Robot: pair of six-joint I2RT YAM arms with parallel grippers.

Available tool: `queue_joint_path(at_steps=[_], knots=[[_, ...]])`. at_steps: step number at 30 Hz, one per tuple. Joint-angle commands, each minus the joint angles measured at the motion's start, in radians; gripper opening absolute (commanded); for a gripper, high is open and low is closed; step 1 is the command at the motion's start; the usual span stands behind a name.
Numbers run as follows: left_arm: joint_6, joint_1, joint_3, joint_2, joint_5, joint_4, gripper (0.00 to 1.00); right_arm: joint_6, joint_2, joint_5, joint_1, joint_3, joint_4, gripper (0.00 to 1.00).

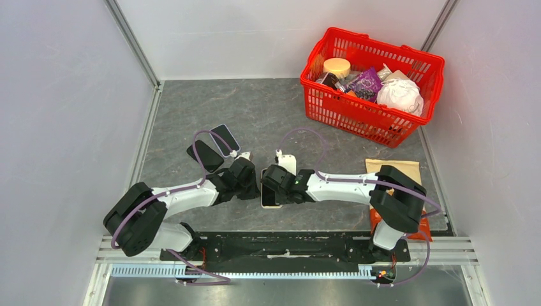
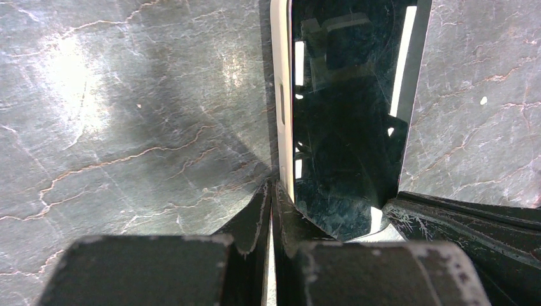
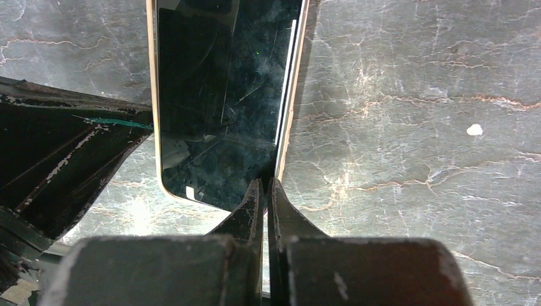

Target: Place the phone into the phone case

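Grey marbled table (image 1: 255,108), white walls (image 1: 64,95); phone (image 1: 270,199) flat at near centre, dark screen up, cream rim; left claw (image 2: 271,191) closed at its 9 o'clock edge, right claw (image 3: 266,188) closed at 3 o'clock; dark case (image 1: 205,155) at 10 o'clock; red basket (image 1: 357,118) at 1 o'clock holding jar (image 1: 337,66), purple packet (image 1: 365,83), white bag (image 1: 400,95).

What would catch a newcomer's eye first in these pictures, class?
A bright red basket heaped with groceries stands at the far right corner. In the middle, two sets of shut jaws touch a white-edged phone on either side, screen up.
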State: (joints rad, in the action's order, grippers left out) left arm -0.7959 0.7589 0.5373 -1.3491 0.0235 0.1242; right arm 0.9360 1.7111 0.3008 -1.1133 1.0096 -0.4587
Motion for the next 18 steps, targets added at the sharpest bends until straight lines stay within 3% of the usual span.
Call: queue_joint_path(at_steps=[1, 18], knots=[[-0.035, 0.014, 0.000, -0.004, -0.001, -0.031, 0.08, 0.085, 0.198, -0.133, -0.054, -0.098, 0.113, 0.00], [-0.034, 0.014, 0.021, -0.018, 0.003, -0.024, 0.07, 0.138, 0.196, -0.167, -0.063, -0.195, 0.182, 0.00]])
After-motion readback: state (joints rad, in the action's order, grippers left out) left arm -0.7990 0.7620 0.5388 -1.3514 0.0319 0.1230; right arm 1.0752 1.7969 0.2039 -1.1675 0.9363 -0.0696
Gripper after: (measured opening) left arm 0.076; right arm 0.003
